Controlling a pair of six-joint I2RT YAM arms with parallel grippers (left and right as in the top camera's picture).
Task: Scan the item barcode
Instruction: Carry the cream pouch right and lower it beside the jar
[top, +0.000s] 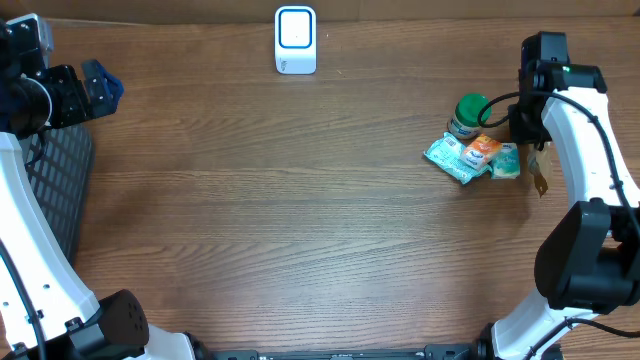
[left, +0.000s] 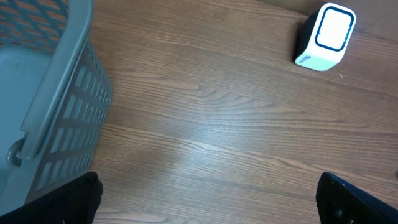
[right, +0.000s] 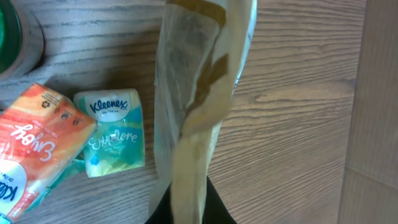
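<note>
**Left:** left gripper (top: 100, 84), jaws spread wide and holding nothing, near the grey basket (top: 55, 190) at the table's edge. **Centre:** white barcode scanner (top: 295, 40), at the far edge. **Right:** green-lidded jar (top: 468, 110), tissue packs (top: 470, 155) and Kleenex pack (right: 113, 134), clustered. The right gripper (top: 527, 130) is clamped on a translucent packet (right: 199, 93), just beside the Kleenex pack and well apart from the scanner.

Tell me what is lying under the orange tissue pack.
A teal packet shows beneath the orange tissue pack, sticking out on the side away from the Kleenex pack. How far it runs underneath, and anything else below, is covered.
</note>
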